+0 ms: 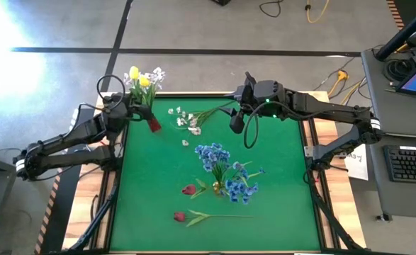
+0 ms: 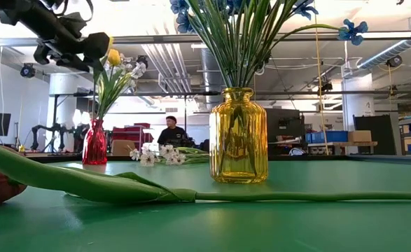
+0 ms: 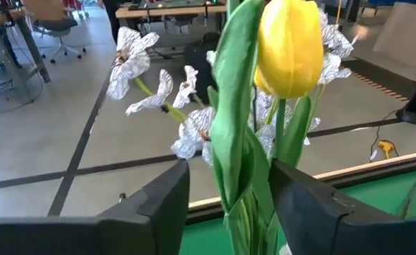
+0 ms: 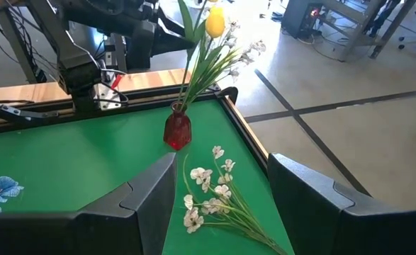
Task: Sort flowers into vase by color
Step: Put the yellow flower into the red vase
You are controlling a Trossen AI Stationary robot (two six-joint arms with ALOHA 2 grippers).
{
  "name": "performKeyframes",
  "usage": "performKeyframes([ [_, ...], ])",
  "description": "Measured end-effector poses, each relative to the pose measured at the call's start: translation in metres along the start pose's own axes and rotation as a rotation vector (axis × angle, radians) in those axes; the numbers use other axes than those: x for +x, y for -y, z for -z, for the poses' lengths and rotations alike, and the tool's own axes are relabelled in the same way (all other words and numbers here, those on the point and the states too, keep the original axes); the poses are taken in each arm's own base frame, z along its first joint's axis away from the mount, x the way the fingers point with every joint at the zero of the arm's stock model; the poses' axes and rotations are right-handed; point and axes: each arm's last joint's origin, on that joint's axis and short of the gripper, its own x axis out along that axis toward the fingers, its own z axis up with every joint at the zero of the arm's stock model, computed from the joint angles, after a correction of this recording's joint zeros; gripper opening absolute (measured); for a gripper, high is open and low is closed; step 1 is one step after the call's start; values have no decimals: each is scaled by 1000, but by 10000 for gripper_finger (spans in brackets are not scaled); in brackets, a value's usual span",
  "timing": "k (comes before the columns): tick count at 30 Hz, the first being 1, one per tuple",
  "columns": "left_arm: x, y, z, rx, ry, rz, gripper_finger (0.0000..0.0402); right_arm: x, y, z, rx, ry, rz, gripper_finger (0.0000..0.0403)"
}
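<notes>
Stems point(image 3: 246, 205) sitting between left hand's point(image 3: 229, 205) parted fingers in red vase point(image 1: 153, 124) at eleven o'clock; retreating straight back advised, avoiding snagging blooms.

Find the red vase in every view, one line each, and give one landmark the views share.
High view: red vase at the mat's far left corner, beside the left gripper.
Low view: red vase at far left, behind the yellow vase.
Left wrist view: not in it; only stems and blooms show.
Right wrist view: red vase near the mat's corner.
Shared landmark: the yellow tulip standing in it.
</notes>
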Motion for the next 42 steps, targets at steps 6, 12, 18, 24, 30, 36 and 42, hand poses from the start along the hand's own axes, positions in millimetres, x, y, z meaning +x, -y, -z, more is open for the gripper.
performKeyframes([
  [6, -6, -2, -5, 11, -96, 95, 211, 0, 0, 0, 0, 0, 0, 215],
  [12, -12, -4, -19, -29, -96, 120, 212, 0, 0, 0, 3, 0, 0, 215],
  [18, -18, -8, -26, 12, -159, 137, 210, 0, 0, 0, 3, -1, -1, 215],
  [24, -16, -8, -25, 53, -164, 129, 210, 0, 0, 0, -2, -1, -1, 215],
  [30, -3, -2, -12, 43, -177, 96, 210, 0, 0, 0, -3, -1, -1, 215],
  [36, 11, 2, -2, 39, -141, 23, 210, 0, 0, 1, 13, -6, -2, 215],
  [42, 17, 3, 2, 60, -138, 2, 191, 0, 0, 1, 13, -13, -2, 215],
])
